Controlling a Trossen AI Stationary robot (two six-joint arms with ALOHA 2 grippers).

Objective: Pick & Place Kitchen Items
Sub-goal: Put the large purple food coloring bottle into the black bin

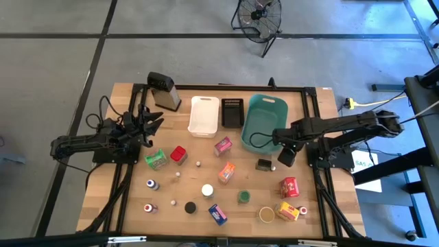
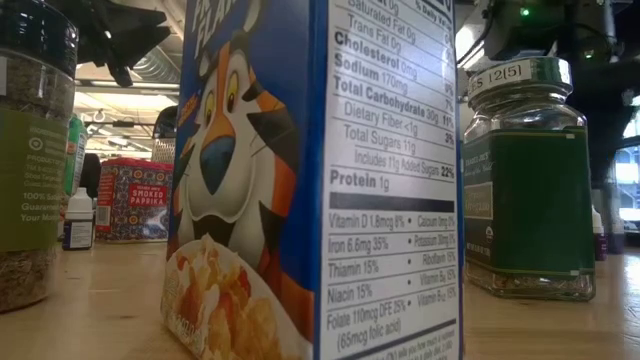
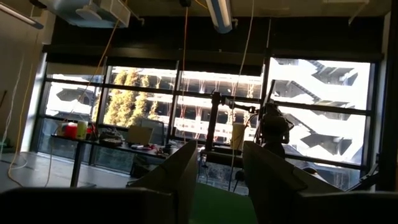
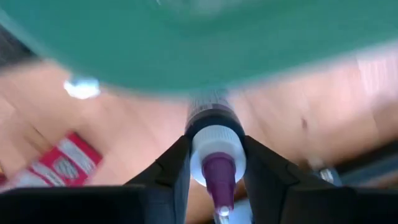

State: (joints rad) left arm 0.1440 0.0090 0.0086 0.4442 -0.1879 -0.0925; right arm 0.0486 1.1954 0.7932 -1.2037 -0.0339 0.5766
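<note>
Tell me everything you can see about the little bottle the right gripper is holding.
The bottle is small, with a dark body, a white cap and a purple nozzle tip pointing toward the wrist camera. It looks like plastic. The right gripper is shut on it, one finger on each side of the cap. It is held off the table, next to the edge of the teal basket, with a red packet on the wood below. From above, the gripper hides it.
</note>
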